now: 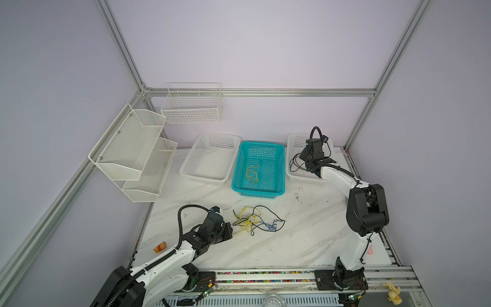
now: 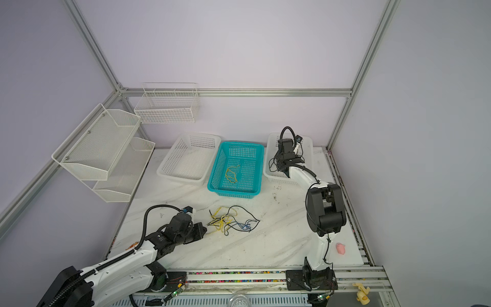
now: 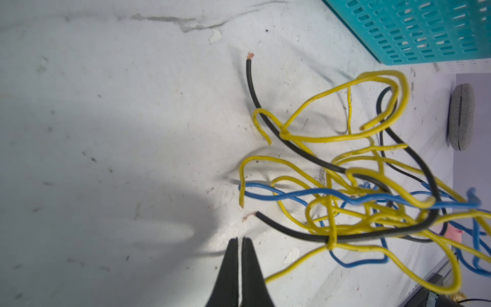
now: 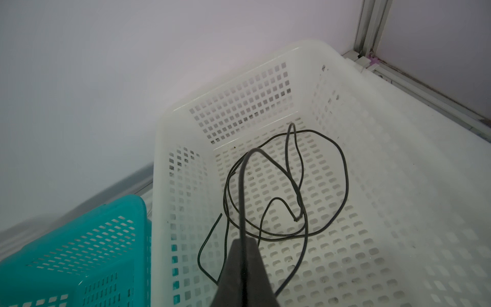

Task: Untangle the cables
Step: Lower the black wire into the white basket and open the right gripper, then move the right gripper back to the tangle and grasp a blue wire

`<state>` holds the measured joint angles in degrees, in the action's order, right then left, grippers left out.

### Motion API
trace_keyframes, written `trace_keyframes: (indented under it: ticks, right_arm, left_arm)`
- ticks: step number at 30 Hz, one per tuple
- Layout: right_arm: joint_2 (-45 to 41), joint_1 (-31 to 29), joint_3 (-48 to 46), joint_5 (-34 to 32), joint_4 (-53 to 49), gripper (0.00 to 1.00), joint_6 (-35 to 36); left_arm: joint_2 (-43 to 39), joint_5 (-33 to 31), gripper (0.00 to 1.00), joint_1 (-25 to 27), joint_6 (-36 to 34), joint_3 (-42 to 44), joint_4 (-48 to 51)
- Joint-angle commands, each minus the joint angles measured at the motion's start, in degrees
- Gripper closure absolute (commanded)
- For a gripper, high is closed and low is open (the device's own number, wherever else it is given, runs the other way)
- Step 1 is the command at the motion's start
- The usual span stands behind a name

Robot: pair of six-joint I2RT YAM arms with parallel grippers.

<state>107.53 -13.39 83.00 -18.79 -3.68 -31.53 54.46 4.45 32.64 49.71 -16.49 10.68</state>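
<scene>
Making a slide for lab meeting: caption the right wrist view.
Right gripper shut on a thin black cable that trails into the white perforated plastic basket, teal perforated plastic basket alongside.

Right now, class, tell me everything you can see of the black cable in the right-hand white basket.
The black cable is thin and limp, with what looks like a smooth sheath. It lies in loose, overlapping loops on the floor of the white basket. One strand rises from the loops to the right gripper, which is shut on it. One end shows bare, frayed wire. I cannot tell whether it is one length or two.
</scene>
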Motion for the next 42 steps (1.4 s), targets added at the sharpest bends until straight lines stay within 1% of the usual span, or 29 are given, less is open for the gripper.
trace_keyframes:
  ticks: [1,3,7,13,15,16,18,20,24,27,29,33,35,37,40,42]
  right_arm:
    - [-1.9,0.2,-0.1,1.3,-1.7,0.89,-1.3]
    - [-3.0,0.2,-0.8,1.4,-1.5,0.86,-1.3]
    - [-4.9,0.2,-1.8,2.6,-2.2,0.76,-1.3]
    - [-10.3,0.2,-4.0,4.1,-2.2,0.68,-0.8]
    - [-13.0,0.2,-6.5,8.8,0.4,0.61,-0.4]
    - [-14.5,0.1,-8.0,12.5,1.9,0.58,0.3]
    - [-17.0,-0.8,-10.5,17.2,3.9,0.54,0.8]
    - [-20.1,-3.2,-13.9,20.8,6.0,0.52,1.8]
    - [-25.3,-10.6,-18.5,23.8,6.1,0.50,6.8]
    - [-28.5,-14.7,-22.0,29.2,4.6,0.50,8.7]
    - [-32.3,-17.4,-25.6,33.0,4.6,0.50,9.6]
    - [-37.4,-23.3,-31.4,34.1,-0.3,0.49,10.8]
    - [-39.9,-25.0,-34.0,34.0,-3.0,0.49,9.6]
    - [-43.5,-26.2,-37.3,33.5,-5.9,0.49,6.6]
    - [-49.5,-28.1,-41.8,31.9,-9.2,0.49,0.1]
    - [-51.7,-29.4,-43.8,31.0,-11.4,0.50,-4.0]
  left_arm:
    - [0.6,-0.2,1.00,-0.2,-1.2,0.8,-1.9]
    - [1.1,-0.1,1.00,-0.2,-1.2,0.8,-2.3]
    - [1.7,0.1,1.00,-0.3,-1.1,0.8,-2.9]
    - [2.0,0.1,1.00,-0.2,-1.1,0.6,-3.1]
    - [1.9,0.3,1.00,-0.2,-1.0,0.5,-3.2]
    - [1.9,0.4,1.00,-0.1,-0.9,0.5,-3.3]
    - [1.9,0.9,1.00,-0.2,-0.5,0.4,-3.7]
    - [1.9,1.4,1.00,-0.2,-0.1,0.3,-4.2]
    - [1.3,2.4,1.00,-0.2,0.4,-0.2,-4.5]
    - [0.2,2.7,1.00,-0.3,0.8,-0.4,-4.4]
    - [-0.5,2.7,1.00,-0.1,1.0,-0.6,-4.1]
    - [-1.7,2.1,1.00,-0.2,1.7,-0.4,-3.6]
    - [-2.2,1.6,1.00,-0.2,2.3,0.1,-3.9]
    - [-2.7,1.2,1.00,-0.2,2.9,0.4,-4.3]
    - [-2.5,0.4,1.00,-0.3,3.6,0.8,-5.1]
    - [-1.9,0.3,1.00,-0.3,3.9,1.0,-5.8]
